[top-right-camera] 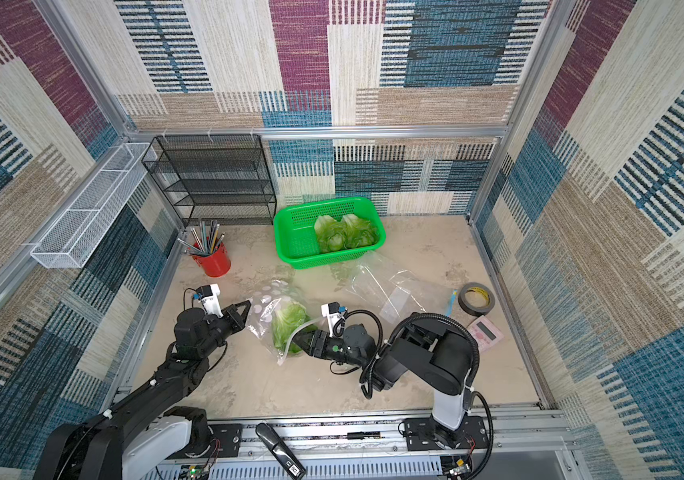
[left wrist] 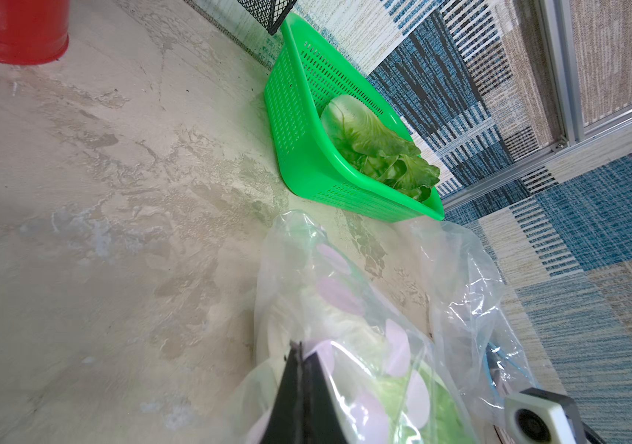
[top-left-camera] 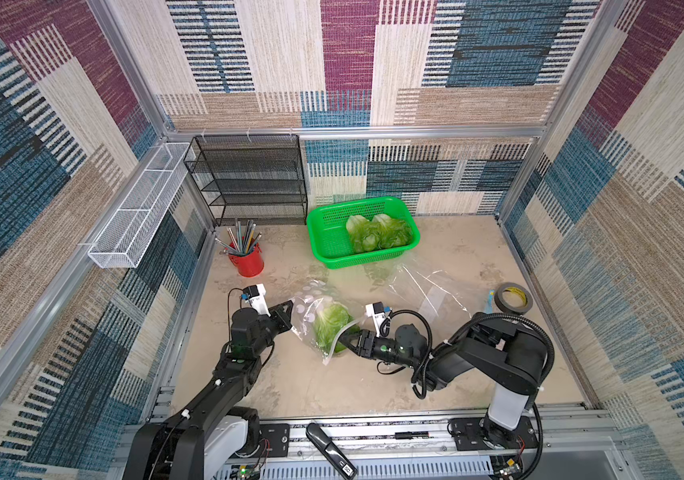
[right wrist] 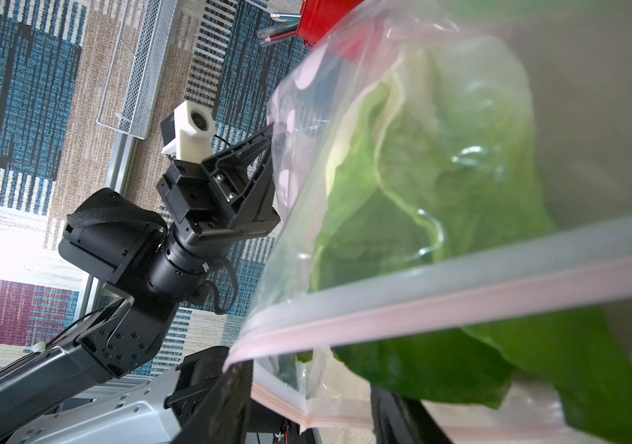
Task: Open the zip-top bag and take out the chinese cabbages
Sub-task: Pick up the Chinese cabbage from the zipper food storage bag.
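Bagged cabbage (top-left-camera: 327, 322) between two grippers.
Left gripper (top-left-camera: 289, 307) pinches the bag (top-left-camera: 304, 309) at a corner; right gripper (top-left-camera: 346, 337), jaws apart, straddles the cabbage's leaf tip, apparently loosely.

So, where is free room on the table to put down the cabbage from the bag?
Widest bare patch: the table's front strip, between the dotted bag and the rail. Also the back right corner, between basket and tape. The basket's left half is free too. Crowded: the middle, where the dotted bag and the clear bag lie.
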`<action>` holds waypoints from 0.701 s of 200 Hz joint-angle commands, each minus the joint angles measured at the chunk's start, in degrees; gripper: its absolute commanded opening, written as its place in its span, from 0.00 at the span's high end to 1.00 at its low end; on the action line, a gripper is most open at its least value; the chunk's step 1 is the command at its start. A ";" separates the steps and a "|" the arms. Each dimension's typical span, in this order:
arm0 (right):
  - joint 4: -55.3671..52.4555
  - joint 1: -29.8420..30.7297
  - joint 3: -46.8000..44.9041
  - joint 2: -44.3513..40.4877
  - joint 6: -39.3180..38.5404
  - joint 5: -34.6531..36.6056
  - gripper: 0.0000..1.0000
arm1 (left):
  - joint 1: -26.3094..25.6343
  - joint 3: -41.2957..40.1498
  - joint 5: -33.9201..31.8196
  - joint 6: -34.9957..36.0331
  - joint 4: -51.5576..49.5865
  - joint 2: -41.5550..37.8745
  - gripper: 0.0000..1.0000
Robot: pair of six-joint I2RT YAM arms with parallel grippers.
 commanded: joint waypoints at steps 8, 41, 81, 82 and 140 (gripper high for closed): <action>3.71 0.03 1.84 2.41 1.66 0.29 0.49 | 0.04 -0.36 0.59 -0.81 1.97 -0.69 1.00; 5.45 0.04 3.50 5.87 2.86 1.91 0.50 | 0.10 -0.66 0.98 -0.81 1.92 -1.66 1.00; 5.63 0.09 6.34 7.05 0.39 4.11 0.53 | -0.04 -1.71 1.92 -1.47 3.71 -1.96 1.00; 5.51 0.09 6.41 7.09 0.35 4.13 0.54 | -0.04 -1.74 1.98 -1.45 3.77 -1.96 1.00; 4.85 -0.27 8.85 9.62 0.00 5.96 0.74 | -0.05 -2.62 1.92 -1.39 4.03 -3.16 1.00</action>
